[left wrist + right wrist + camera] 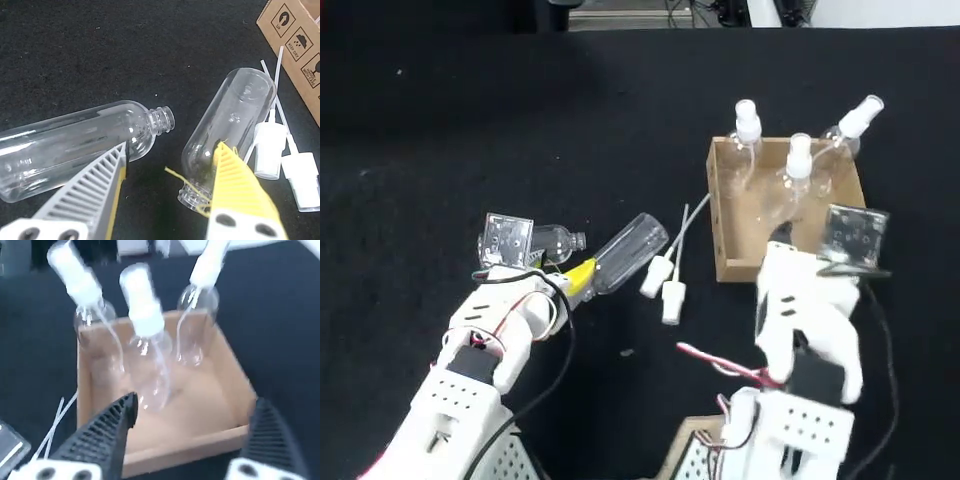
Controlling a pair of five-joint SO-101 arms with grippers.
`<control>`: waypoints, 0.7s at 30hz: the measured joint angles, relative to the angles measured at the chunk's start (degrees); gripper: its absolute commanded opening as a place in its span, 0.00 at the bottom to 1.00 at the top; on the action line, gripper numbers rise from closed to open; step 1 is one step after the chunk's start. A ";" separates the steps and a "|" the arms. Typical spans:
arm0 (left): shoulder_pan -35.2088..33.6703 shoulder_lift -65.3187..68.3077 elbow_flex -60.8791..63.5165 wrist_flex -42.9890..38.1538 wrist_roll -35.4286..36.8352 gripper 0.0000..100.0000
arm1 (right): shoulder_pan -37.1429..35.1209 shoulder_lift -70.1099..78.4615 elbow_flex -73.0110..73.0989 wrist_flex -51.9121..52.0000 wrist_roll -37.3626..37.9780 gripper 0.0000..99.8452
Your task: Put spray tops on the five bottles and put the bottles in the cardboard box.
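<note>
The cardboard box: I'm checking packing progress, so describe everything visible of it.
The cardboard box is a brown, open-topped tray with low walls, sitting upright on the black table. Printed symbols mark one outer side. Three clear bottles with white spray tops stand inside, two by its far wall and one nearer, and the near part of the floor is bare. The open right gripper hangs above its near wall.

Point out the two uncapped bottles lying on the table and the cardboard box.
Bottle nearer the box (pixel 230 117), left wrist view, mid body.
Other uncapped bottle (pixel 65 147), left wrist view, mid body.
Cardboard box (pixel 719 220), high view, wall facing the loose bottles.
</note>
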 measured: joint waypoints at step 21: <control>-5.54 0.00 -0.18 1.05 0.00 0.26 | -42.37 16.79 -10.29 5.10 2.20 0.11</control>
